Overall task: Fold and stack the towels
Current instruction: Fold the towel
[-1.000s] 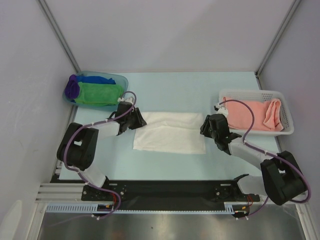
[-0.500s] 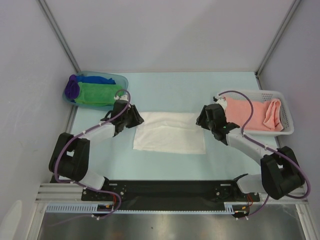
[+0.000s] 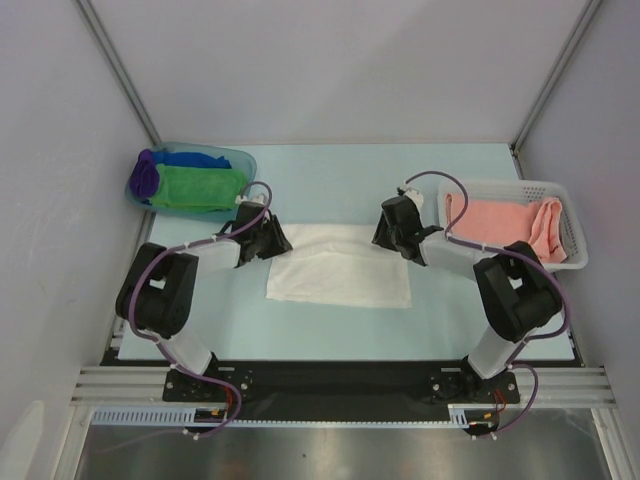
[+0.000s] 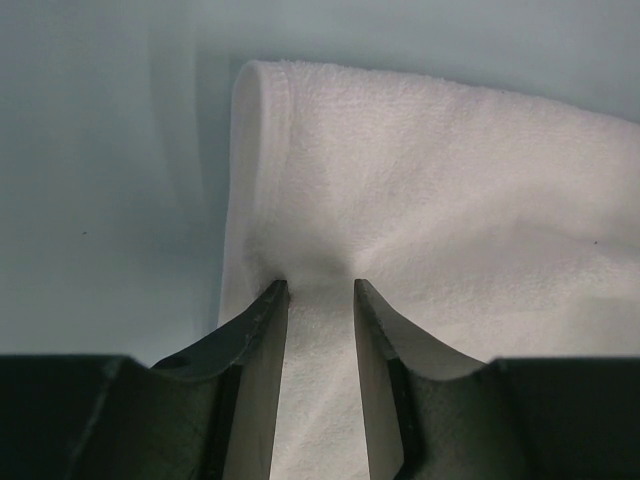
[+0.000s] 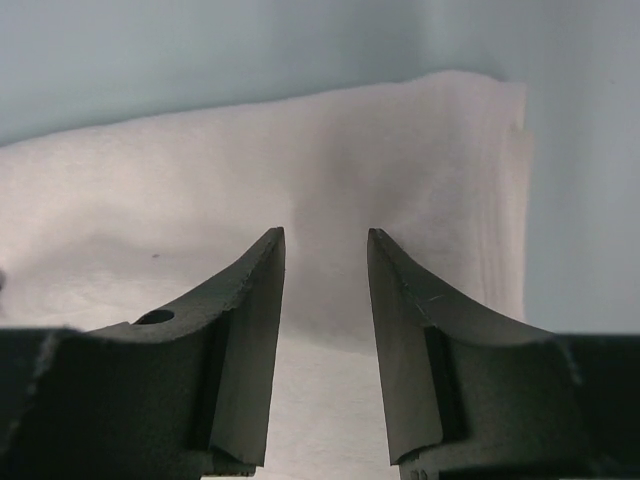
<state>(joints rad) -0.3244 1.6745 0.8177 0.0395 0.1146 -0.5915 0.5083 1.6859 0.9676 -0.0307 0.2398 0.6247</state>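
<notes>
A white towel [image 3: 340, 270] lies folded flat in the middle of the table. My left gripper [image 3: 278, 243] is at its far left corner and is open. Its fingertips [image 4: 272, 296] press down into the white towel [image 4: 450, 180], which puckers around them. At the far right corner my right gripper [image 3: 387, 238] is open just above the towel [image 5: 200, 180], close to its right edge. Green [image 3: 195, 186], blue [image 3: 195, 158] and purple [image 3: 146, 175] towels lie in the blue tub. A salmon pink towel [image 3: 500, 225] lies in the white basket.
The translucent blue tub [image 3: 243, 160] stands at the back left, just behind my left gripper. The white mesh basket [image 3: 570, 215] stands at the right edge, beside my right arm. Grey walls with metal posts close in the table.
My right gripper has moved left and away from me, from the towel's right side to its far right corner. The left gripper shifted slightly left and came back.
</notes>
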